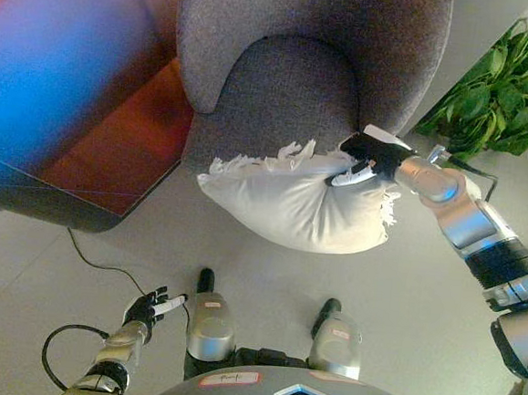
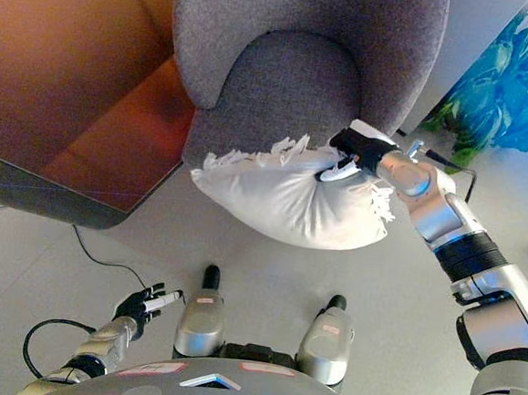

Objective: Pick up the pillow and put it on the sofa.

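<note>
The right hand (image 1: 369,158) has its fingers curled into the right end of the white fringed pillow (image 1: 296,203), gripping it. The pillow hangs off the floor (image 1: 64,301), just near the front edge of the grey sofa (image 1: 296,81). The left hand (image 1: 148,307) hangs low at near left, fingers loosely spread, holding nothing. A plant (image 1: 500,97) stands far right.

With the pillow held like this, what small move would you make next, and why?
Probably carry it forward over the seat: the right robot hand grips the white pillow at its upper edge, and it hangs in front of the grey sofa, not yet on the cushion.
</note>
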Robot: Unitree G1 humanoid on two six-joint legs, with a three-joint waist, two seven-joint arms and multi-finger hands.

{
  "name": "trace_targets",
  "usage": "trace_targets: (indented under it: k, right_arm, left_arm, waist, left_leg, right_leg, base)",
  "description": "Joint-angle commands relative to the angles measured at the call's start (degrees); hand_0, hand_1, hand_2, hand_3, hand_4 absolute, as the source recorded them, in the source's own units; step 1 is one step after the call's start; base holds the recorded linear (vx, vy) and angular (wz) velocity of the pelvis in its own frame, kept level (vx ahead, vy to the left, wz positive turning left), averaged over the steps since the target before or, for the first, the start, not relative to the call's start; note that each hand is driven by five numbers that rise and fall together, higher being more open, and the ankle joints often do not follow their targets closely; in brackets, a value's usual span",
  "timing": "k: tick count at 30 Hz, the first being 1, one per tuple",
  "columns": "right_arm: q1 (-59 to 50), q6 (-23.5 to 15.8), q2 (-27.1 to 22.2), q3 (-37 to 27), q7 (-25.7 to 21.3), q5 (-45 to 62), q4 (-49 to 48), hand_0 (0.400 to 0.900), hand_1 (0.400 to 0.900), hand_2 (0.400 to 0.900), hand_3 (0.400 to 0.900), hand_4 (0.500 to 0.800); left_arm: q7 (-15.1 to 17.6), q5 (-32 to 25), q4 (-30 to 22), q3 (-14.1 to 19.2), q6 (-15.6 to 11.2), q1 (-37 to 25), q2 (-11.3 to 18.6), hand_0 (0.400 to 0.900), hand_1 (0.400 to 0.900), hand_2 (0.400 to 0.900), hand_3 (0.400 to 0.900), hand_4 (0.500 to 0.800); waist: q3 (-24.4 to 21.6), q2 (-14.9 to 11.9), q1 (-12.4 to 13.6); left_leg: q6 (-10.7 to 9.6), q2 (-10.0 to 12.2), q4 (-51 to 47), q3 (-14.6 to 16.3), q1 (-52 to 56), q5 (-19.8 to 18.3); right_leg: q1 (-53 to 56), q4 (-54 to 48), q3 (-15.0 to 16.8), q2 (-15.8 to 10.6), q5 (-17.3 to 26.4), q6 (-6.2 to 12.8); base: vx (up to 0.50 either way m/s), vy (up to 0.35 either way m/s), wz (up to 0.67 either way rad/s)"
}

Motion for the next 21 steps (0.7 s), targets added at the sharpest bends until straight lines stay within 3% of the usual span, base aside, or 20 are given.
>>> trace_targets:
  k: [1, 3, 4, 5, 6, 9, 11, 15, 16, 17, 19, 21]
  right_arm:
    - [-9.4, -10.6, 1.4, -7.9, -1.9, 7.6, -3.6, 0.400, 0.400, 0.400, 0.400, 0.500]
    - [-11.5, -10.8, 1.4, -6.7, -1.1, 8.1, -2.0, 0.400, 0.400, 0.400, 0.400, 0.500]
    - [-12.9, -10.0, 1.0, -6.0, -0.3, 9.5, -0.9, 0.400, 0.400, 0.400, 0.400, 0.500]
    - [-13.4, -9.6, 0.2, -5.9, 0.4, 9.8, -0.5, 0.400, 0.400, 0.400, 0.400, 0.500]
    - [-13.6, -9.5, -0.6, -5.5, 0.5, 9.8, -0.3, 0.400, 0.400, 0.400, 0.400, 0.500]
    - [-14.3, -9.0, -2.5, -4.1, 1.3, 10.0, 0.8, 0.400, 0.400, 0.400, 0.400, 0.500]
    - [-14.7, -8.6, -2.7, -4.4, 1.3, 9.7, 2.9, 0.400, 0.400, 0.400, 0.400, 0.500]
    - [-14.4, -7.6, -3.8, -6.6, 1.6, 9.2, 5.9, 0.400, 0.400, 0.400, 0.400, 0.500]
    - [-14.7, -8.0, -4.5, -6.7, 1.8, 9.1, 7.0, 0.400, 0.400, 0.400, 0.400, 0.500]
    - [-15.4, -9.7, -4.0, -6.4, 1.8, 9.5, 9.5, 0.400, 0.400, 0.400, 0.400, 0.500]
    - [-14.3, -10.0, -2.8, -6.8, 1.2, 10.5, 9.6, 0.400, 0.400, 0.400, 0.400, 0.500]
    - [-13.5, -10.4, -2.1, -7.9, 2.2, 12.0, 10.0, 0.400, 0.400, 0.400, 0.400, 0.500]
  left_arm:
    - [1.6, 0.1, 3.9, -1.1, 0.3, 0.9, 5.7, 0.900, 0.900, 0.900, 0.900, 0.800]
    - [2.2, 0.0, 4.2, 0.0, 0.3, 1.1, 5.3, 0.900, 0.900, 0.900, 0.900, 0.800]
    - [2.3, 0.2, 4.4, 0.2, 0.3, 1.4, 5.2, 0.900, 0.900, 0.900, 0.900, 0.800]
    - [2.2, 0.9, 4.3, 0.3, 0.4, 1.8, 5.0, 0.900, 0.900, 0.900, 0.900, 0.800]
    - [2.1, 1.1, 4.6, 0.4, 0.1, 2.2, 4.8, 0.900, 0.900, 0.900, 0.900, 0.800]
    - [1.3, 1.2, 5.7, 0.8, -0.1, 3.4, 4.2, 0.900, 0.900, 0.900, 0.900, 0.800]
    - [0.5, 3.0, 6.5, 0.5, 0.2, 2.8, 4.2, 0.900, 0.900, 0.900, 0.900, 0.800]
    - [0.9, 4.8, 6.9, -1.8, 0.6, 0.8, 4.0, 0.900, 0.900, 0.900, 0.900, 0.800]
    - [0.8, 5.0, 6.8, -2.2, 1.1, -0.1, 4.1, 0.900, 0.900, 0.900, 0.900, 0.800]
    - [1.0, 5.0, 6.9, -1.9, 0.9, -0.2, 4.2, 0.900, 0.900, 0.900, 0.900, 0.800]
    - [1.0, 3.9, 7.2, -0.8, 0.6, -1.3, 4.8, 0.900, 0.900, 0.900, 0.900, 0.800]
    - [0.6, 5.0, 7.2, -1.0, 1.9, -3.2, 5.4, 0.900, 0.900, 0.900, 0.900, 0.800]
  waist:
    - [-7.9, -2.9, 0.9]
    - [-8.3, -3.3, 1.3]
    - [-8.2, -4.1, 2.0]
    - [-8.1, -4.8, 2.3]
    - [-8.0, -5.4, 2.5]
    - [-8.3, -6.7, 4.5]
    - [-9.3, -5.8, 5.0]
    - [-10.7, -4.8, 6.4]
    - [-11.0, -5.0, 6.8]
    - [-10.9, -5.9, 7.1]
    - [-11.6, -7.4, 6.7]
    - [-12.4, -8.0, 6.2]
  left_leg:
    - [2.1, 5.0, -2.4, -1.3, 5.5, 2.5]
    - [1.5, 6.5, -1.8, -1.6, 5.4, 6.8]
    - [1.6, 7.0, 1.2, -3.2, 3.6, 12.6]
    - [2.1, 7.0, 4.0, -4.2, 1.9, 15.3]
    - [2.8, 6.4, 6.2, -4.9, 0.5, 15.6]
    - [4.2, 0.5, 9.7, -7.4, -4.1, 14.6]
    - [3.5, -3.0, 6.0, -3.4, -5.4, 14.0]
    - [2.5, -9.0, 2.3, 1.3, -11.9, 15.9]
    - [2.8, -10.5, 1.4, 2.4, -13.1, 14.9]
    - [5.1, -12.4, 2.7, 1.3, -12.1, 9.1]
    - [9.0, -15.5, 4.9, -0.6, -10.6, 2.2]
    - [10.5, -15.5, 2.8, 0.9, -8.1, 2.0]
  right_leg:
    - [1.7, 2.0, 2.7, -0.7, -2.4, 0.85]
    - [2.9, 1.7, 2.0, 1.5, -3.1, -1.05]
    - [4.0, 0.6, 2.1, 3.1, -3.0, -2.57]
    - [4.5, -0.2, 2.1, 3.6, -2.5, -3.37]
    - [5.0, -0.9, 2.0, 3.7, -2.3, -3.83]
    - [8.5, -5.6, 0.6, 5.6, -1.7, -5.30]
    - [11.3, -8.6, -2.7, 7.2, -1.2, -4.98]
    - [16.9, -10.6, -5.5, 9.7, -2.9, -4.79]
    - [18.4, -11.2, -5.6, 10.0, -3.6, -4.60]
    - [17.4, -9.9, -4.4, 9.1, -4.1, -4.87]
    - [16.6, -7.4, -2.1, 6.8, -2.4, -3.05]
    - [15.7, -2.5, -1.4, 5.0, 1.8, -1.22]
  base:
    - [0.06, -0.325, -0.17]
    - [0.07, -0.299, -0.09]
    - [0.09, -0.269, 0.12]
    - [0.11, -0.298, 0.16]
    - [0.14, -0.234, 0.09]
    - [0.29, -0.177, -0.14]
    - [0.39, -0.051, 0.25]
    - [0.44, 0.027, 0.34]
    - [0.36, 0.078, -0.02]
    - [0.39, 0.125, -0.18]
    - [0.38, 0.172, -0.24]
    - [0.34, 0.166, -0.11]
